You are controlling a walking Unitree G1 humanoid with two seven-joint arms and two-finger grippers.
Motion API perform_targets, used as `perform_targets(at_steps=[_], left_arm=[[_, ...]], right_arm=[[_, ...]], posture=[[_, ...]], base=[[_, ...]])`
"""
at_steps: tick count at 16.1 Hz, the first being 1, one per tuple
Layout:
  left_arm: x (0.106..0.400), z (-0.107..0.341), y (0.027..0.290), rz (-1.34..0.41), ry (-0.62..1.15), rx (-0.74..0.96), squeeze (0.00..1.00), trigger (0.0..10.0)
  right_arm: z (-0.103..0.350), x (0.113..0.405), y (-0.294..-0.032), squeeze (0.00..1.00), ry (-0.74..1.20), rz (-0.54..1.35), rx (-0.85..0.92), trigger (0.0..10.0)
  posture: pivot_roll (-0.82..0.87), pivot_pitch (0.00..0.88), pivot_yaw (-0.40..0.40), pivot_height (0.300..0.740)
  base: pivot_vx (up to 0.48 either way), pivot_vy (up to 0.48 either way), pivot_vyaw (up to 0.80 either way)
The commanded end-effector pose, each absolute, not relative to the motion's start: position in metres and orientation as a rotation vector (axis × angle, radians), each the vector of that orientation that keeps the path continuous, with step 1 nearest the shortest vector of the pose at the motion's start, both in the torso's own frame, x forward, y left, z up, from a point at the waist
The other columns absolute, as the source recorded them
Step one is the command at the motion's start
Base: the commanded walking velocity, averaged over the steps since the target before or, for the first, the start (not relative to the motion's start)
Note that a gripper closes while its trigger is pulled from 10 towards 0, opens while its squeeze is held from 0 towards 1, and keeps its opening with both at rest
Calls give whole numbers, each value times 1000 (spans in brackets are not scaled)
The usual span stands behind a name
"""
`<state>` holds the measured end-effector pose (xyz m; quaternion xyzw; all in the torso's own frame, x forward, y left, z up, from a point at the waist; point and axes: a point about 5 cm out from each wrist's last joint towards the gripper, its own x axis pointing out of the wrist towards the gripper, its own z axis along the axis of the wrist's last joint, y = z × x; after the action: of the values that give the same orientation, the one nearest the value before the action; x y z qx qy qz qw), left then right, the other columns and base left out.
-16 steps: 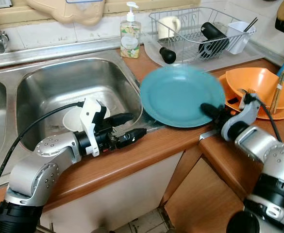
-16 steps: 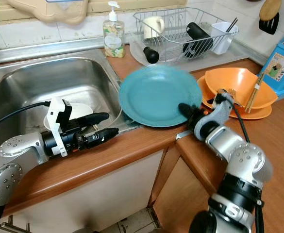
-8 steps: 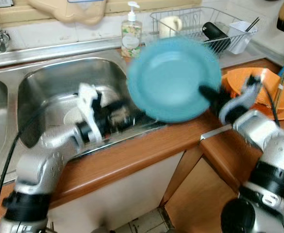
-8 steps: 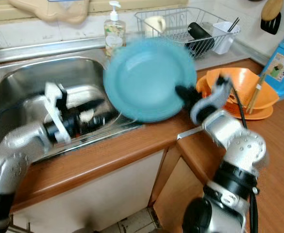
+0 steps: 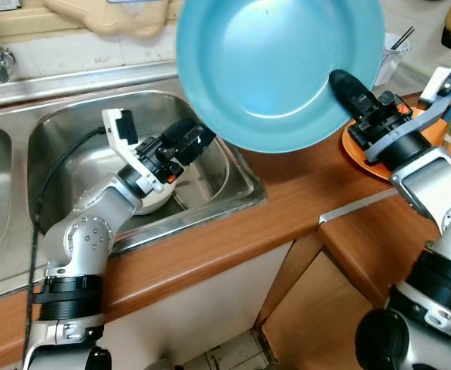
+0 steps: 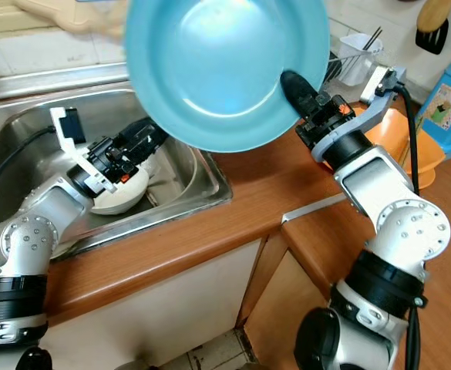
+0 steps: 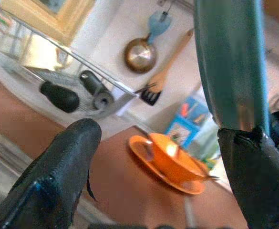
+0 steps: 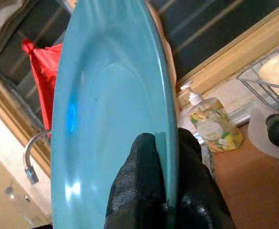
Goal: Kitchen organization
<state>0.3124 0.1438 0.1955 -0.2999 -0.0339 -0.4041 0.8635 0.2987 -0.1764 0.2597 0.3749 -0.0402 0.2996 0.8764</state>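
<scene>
1. Head views: my right hand (image 5: 347,83) pinches the blue plate (image 5: 275,62) by its rim, raised, tilted above sink (image 5: 63,127) and table (image 5: 287,208).
2. L wrist view: left hand (image 6: 136,142) spread wide over the sink.
3. R wrist view: plate edge-on between fingers (image 8: 134,191).

The big blue plate (image 5: 275,65) is cut off by the top edge of the picture. It hides most of the dish rack behind it. The orange dishes (image 5: 360,146) at the right are partly hidden by the right gripper (image 5: 348,86). The white bowl (image 6: 125,193) in the sink (image 5: 55,139) is half hidden by the left gripper (image 5: 185,139).
</scene>
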Motion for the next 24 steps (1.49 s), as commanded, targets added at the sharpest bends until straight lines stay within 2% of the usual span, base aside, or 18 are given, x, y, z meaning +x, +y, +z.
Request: perform_targets(at_steps=[1,3,5,8,11,14,15,16,24], left_arm=[[312,210,137,-936,-127,-683,0,10000],[310,211,136,-973,-130,-707,0,10000],[308,208,136,-998,-110,-710,0,10000],[306,208,137,-1013,-101,-713,0,10000],[305,209,137,-1022,-102,-722,0,10000],[309,205,136,-1000,-83,-720,0,10000],[309,205,136,-999,-88,-738,0,8078],[309,206,136,-1005,-101,-762,0,118],[307,207,137,-1020,-113,-787,0,0]], right_arm=[[258,295,-162,0,-42,702,747,0],[257,298,-166,0,-57,650,754,0],[258,308,-187,0,-123,476,802,0],[258,312,-196,0,-156,401,804,0],[254,310,-186,0,-132,460,775,0],[253,296,-161,0,-89,666,744,0],[251,291,-154,0,-68,721,730,0],[249,289,-150,0,-57,747,730,0],[244,293,-153,0,-43,718,740,0]], posture=[[-202,0,-4,740],[-205,0,2,740],[-202,0,0,740],[-202,0,0,740],[-197,0,-4,740],[-195,0,-6,740],[-195,0,-5,740],[-195,0,-5,740],[-193,0,-8,740]], base=[[0,0,0],[0,0,0],[0,0,0],[0,0,0],[0,0,0],[0,0,0],[0,0,0],[0,0,0],[0,0,0]])
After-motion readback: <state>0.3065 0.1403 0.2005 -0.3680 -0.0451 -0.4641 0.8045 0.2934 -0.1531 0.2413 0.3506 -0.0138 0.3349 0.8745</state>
